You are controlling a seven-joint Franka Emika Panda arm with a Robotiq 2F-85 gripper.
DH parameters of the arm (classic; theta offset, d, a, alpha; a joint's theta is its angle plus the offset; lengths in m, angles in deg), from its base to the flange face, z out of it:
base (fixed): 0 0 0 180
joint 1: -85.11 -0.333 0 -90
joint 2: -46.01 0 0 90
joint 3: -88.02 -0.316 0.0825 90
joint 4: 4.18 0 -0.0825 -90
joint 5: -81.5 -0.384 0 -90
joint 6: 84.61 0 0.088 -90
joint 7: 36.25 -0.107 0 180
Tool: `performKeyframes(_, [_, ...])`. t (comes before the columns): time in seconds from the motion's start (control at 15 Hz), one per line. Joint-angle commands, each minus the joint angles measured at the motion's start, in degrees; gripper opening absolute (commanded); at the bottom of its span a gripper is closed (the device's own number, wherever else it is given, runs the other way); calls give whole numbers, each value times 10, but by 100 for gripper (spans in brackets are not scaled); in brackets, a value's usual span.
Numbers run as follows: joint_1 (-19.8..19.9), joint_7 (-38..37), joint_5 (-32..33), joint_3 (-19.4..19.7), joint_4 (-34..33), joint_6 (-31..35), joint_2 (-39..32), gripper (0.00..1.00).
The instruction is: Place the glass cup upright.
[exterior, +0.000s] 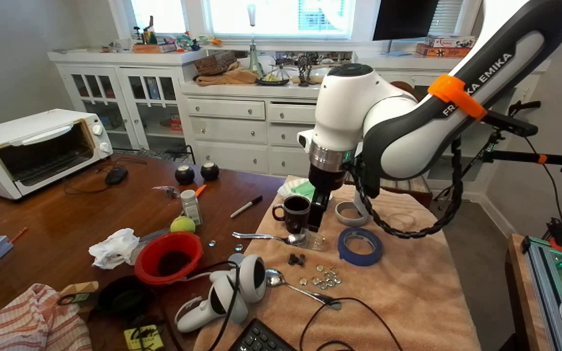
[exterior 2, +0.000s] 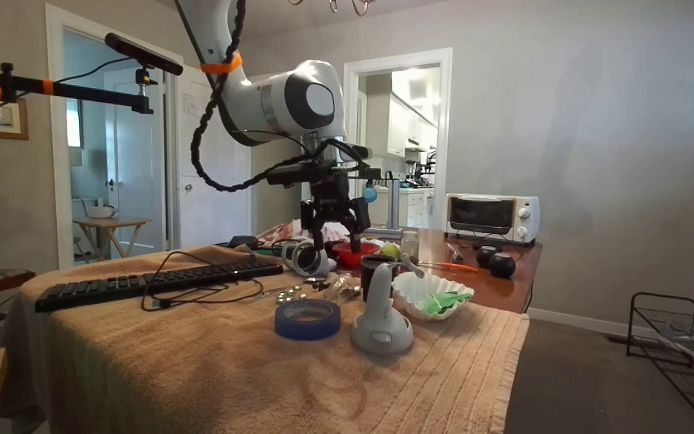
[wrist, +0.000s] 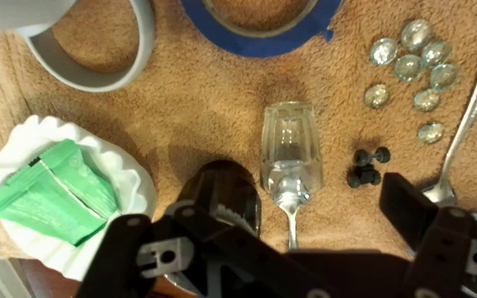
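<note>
The glass cup is a small clear faceted tumbler (wrist: 290, 138) lying on its side on the tan towel in the wrist view. Its wider end faces the gripper. It shows faintly in both exterior views (exterior: 314, 240) (exterior 2: 342, 287). A spoon's bowl (wrist: 290, 186) overlaps the cup's wider end and appears to reach inside it. My gripper (exterior 2: 337, 244) is open and empty, fingers pointing down above the towel. In an exterior view my gripper (exterior: 315, 225) appears beside the black mug and close above the cup. One finger is hard to make out against the mug in the wrist view.
The black mug (wrist: 226, 182) stands close beside the cup. Blue tape (exterior: 360, 247), a controller with a white ring (exterior: 351, 213), glass beads (wrist: 416, 66), small black wheels (wrist: 367, 165), a second spoon (exterior: 305, 291) and a white fluted dish (wrist: 135, 178) lie around it.
</note>
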Motion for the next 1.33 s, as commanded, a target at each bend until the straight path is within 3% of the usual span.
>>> performKeyframes(0.0, [-6, -35, -16, -8, -61, -79, -50, 100])
performKeyframes(0.13, [-1, -27, -39, -18, -77, -99, -65, 100])
performKeyframes(0.47, [6, -18, -82, -26, -105, -77, -102, 100])
performKeyframes(0.8, [-15, -50, -43, 3, -103, -24, -114, 100])
performKeyframes(1.27, [-44, -110, 20, 44, -92, 0, -117, 100])
